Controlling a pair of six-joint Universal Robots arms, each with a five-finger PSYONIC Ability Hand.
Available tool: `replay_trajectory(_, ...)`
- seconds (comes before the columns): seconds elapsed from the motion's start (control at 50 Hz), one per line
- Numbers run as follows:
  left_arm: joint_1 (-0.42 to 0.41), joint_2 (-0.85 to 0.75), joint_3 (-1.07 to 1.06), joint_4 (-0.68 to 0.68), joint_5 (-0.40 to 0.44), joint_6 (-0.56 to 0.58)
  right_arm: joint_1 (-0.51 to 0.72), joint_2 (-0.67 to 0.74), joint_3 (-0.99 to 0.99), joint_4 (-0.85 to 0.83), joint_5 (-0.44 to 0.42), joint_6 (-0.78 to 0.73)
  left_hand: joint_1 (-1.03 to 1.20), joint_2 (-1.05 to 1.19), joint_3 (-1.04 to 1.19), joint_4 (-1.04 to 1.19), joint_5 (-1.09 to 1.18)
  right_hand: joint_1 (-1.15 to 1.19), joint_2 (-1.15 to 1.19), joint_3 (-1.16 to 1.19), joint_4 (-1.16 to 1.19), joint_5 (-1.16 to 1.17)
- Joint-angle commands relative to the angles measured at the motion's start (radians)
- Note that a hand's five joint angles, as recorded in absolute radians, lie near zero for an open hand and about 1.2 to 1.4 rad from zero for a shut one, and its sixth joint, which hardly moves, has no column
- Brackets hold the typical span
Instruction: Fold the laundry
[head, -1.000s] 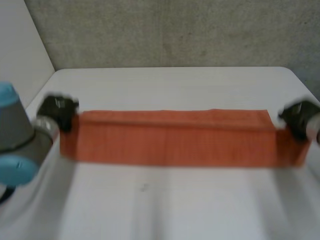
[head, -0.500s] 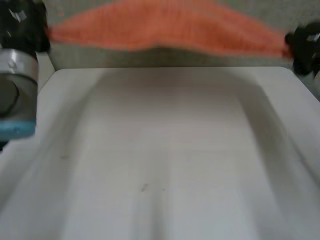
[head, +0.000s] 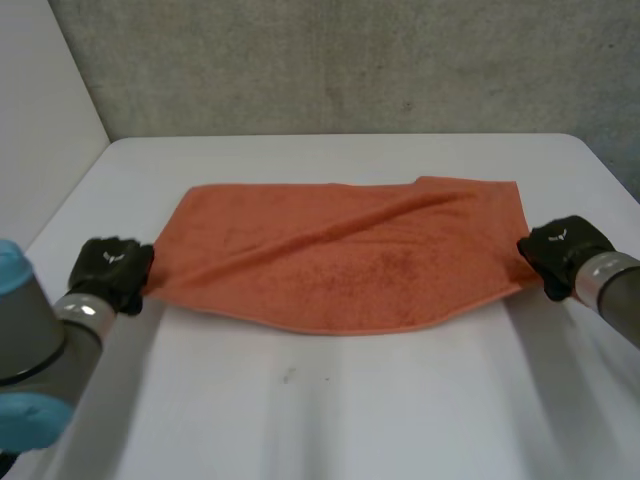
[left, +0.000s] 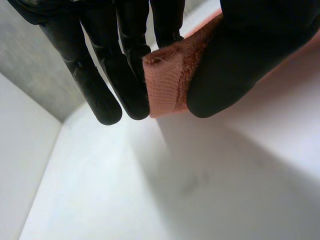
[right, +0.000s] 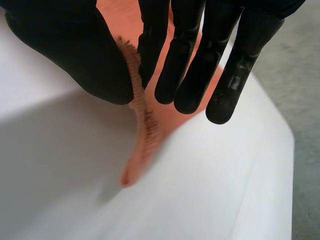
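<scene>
No legible text, number or brand name is present. Marking 1: a small white emblem (head: 108, 257) on the back of the black robot left hand (head: 114, 278), head view. Marking 2: a matching second white emblem (head: 560, 236) on the back of the black robot right hand (head: 566, 252), head view. Both emblems are too small to resolve into letters or a definite shape

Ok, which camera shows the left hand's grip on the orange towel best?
The left wrist view: the left hand pinches the orange towel's corner between thumb and fingers. The head view shows that hand at the towel's left corner, pinch hidden. The right wrist view shows the towel's other end, pinched by the right hand.
</scene>
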Motion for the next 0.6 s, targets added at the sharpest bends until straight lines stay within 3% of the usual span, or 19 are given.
replay_trajectory(0.02,0.033,0.247,-0.102,-0.391,0.003,0.149,-0.054,-0.143,0.064,0.407,0.013,-0.34,0.256,0.196,0.203,0.201,0.265,0.423,0.215,0.211,0.203,0.227)
replay_trajectory(0.12,0.055,0.358,-0.124,-0.471,0.006,0.218,-0.126,-0.19,0.087,0.519,0.01,-0.447,0.256,0.196,0.203,0.201,0.265,0.423,0.215,0.211,0.203,0.227)
replay_trajectory(0.28,0.046,0.356,-0.069,-0.405,0.03,0.215,-0.121,-0.176,0.067,0.35,-0.013,-0.444,0.256,0.196,0.203,0.201,0.265,0.423,0.215,0.211,0.203,0.227)
replay_trajectory(0.42,-0.043,0.042,0.123,-0.164,-0.014,0.214,-0.062,0.007,-0.028,0.099,-0.008,-0.358,0.256,0.196,0.203,0.201,0.265,0.423,0.215,0.211,0.203,0.227)
replay_trajectory(0.6,-0.077,-0.222,0.367,-0.11,-0.181,0.217,0.001,0.237,-0.258,-0.13,-0.008,-0.251,0.256,0.196,0.203,0.201,0.265,0.423,0.215,0.211,0.203,0.227)
